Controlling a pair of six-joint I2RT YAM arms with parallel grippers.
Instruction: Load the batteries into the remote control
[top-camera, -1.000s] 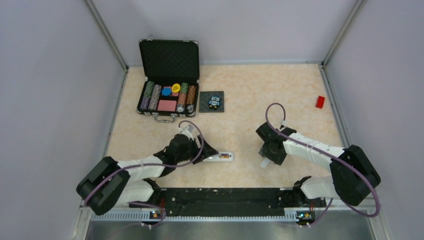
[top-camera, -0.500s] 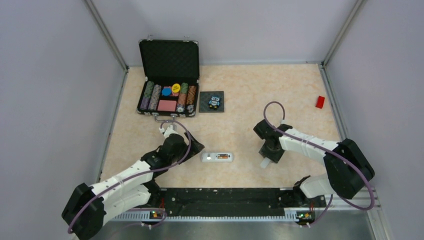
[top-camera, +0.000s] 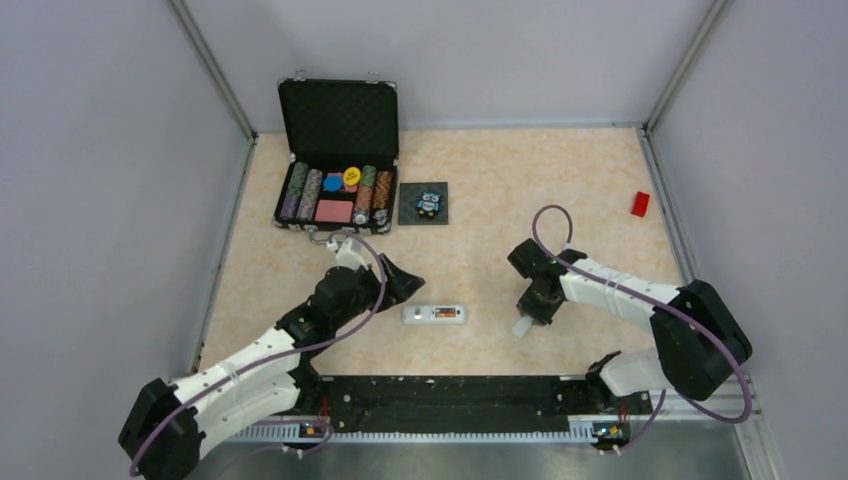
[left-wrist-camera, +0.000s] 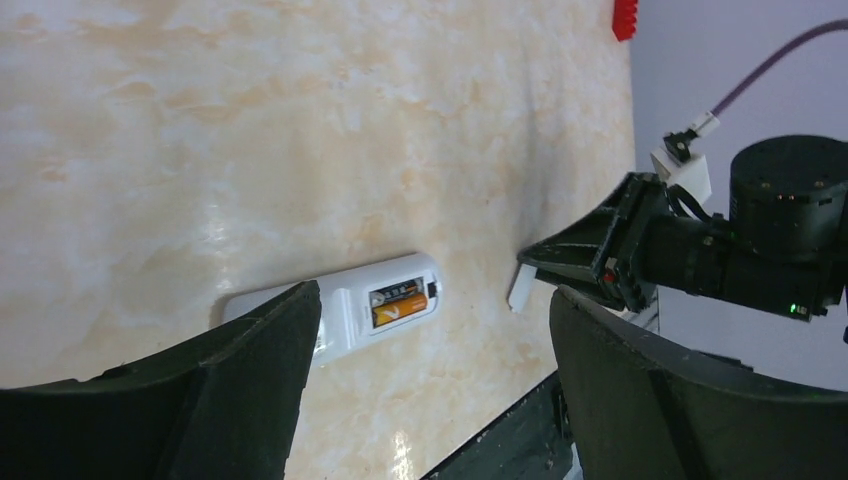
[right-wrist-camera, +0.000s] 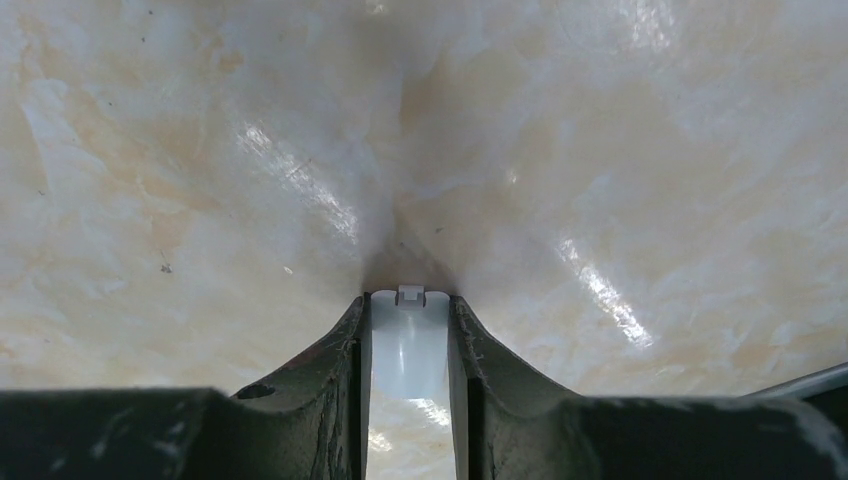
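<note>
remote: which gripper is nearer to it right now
Left. The left gripper hangs open just off the remote's left end, on the far side. The right gripper, closed on a white cover, is farther away off its right end.

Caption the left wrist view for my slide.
Slim white plastic remote, orange and dark batteries in its open bay; right gripper grips a small white plastic cover.

Robot lab cell — plain grey walls (top-camera: 100, 180) boxing in marble-look table (top-camera: 520, 170), two arms (top-camera: 250, 355) bolted to black rail (top-camera: 450, 392) at bottom edge.
</note>
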